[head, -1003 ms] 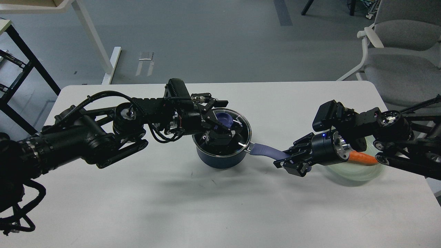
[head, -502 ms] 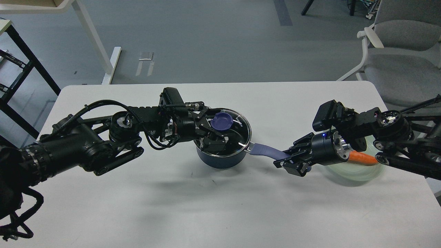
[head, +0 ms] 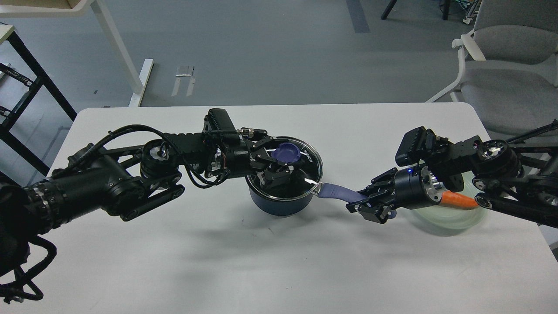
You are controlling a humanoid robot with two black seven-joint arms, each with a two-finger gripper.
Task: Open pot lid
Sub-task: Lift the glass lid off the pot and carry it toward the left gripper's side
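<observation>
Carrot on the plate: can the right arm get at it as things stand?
Probably not right now. The right gripper is shut on the pot handle, and the carrot lies on the plate behind it, partly under that arm's own wrist.

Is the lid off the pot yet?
Lifting, not clear. The lid sits tilted, its right rim past the pot wall, knob in the left pincer. Right pincer holds the handle.

Left claw (head: 279, 163) grips lid (head: 305, 168) knob (head: 286, 152) — right claw (head: 370, 205) clamps pot handle (head: 338, 192)
</observation>
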